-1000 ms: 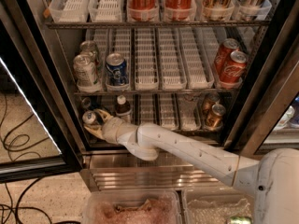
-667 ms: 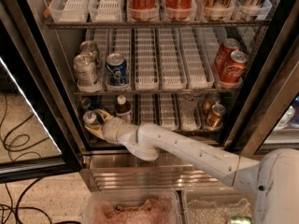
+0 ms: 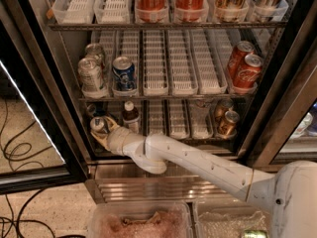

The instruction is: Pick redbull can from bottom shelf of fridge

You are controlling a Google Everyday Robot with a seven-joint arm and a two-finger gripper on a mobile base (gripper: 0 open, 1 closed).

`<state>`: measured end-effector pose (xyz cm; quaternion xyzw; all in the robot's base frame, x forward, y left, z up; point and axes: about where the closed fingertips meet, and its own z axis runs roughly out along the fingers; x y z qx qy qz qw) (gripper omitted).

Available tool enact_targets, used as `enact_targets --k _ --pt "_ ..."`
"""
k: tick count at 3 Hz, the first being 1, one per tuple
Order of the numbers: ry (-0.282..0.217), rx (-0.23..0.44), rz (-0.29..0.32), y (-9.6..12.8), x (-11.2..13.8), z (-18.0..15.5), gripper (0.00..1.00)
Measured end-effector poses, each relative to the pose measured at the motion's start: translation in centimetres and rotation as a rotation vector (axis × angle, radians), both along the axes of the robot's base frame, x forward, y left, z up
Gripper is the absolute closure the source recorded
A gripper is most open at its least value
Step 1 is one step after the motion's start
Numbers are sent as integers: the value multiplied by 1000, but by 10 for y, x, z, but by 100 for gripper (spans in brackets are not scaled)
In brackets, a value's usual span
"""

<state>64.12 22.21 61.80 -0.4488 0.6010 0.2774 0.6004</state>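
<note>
Operator: How far along is the pick?

Observer: The reach looks done. The arm (image 3: 198,160) comes in from the lower right, and the tool (image 3: 101,132) sits at the far left end of the bottom shelf (image 3: 178,120), right at the redbull can (image 3: 97,123). The fridge (image 3: 292,83) stands open in front of it.

Operator: Has it got hold?

Observer: The tool is clamped on the can. It is pressed close against the can's upper body. The can looks to be standing on the rack, not lifted.

Operator: So what is left?

Observer: As I judge it, a small lift under the low headroom, then drawing the can out through the opening. None of that shows as done.

Operator: Describe the can.

Observer: It is slim, silver and upright, with the pull-tab top turned toward the camera. Only the top and a strip of its upper side show. It is narrower than the blue can (image 3: 123,73) on the rack above. 1 dark bottle (image 3: 130,114) stands just beside it on the right. 2 bronze-gold cans (image 3: 227,122) sit close together at the other end of the same shelf.
</note>
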Motion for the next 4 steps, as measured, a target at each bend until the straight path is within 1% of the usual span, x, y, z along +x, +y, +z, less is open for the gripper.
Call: enact_targets --k 1,2,3,4 --pt "-46 52 -64 -13 2 6 100" --pt "-104 128 -97 -12 -2 27 100" --pt "-138 164 -111 -10 -4 38 100" --pt "-163 175 -115 -9 -6 45 100"
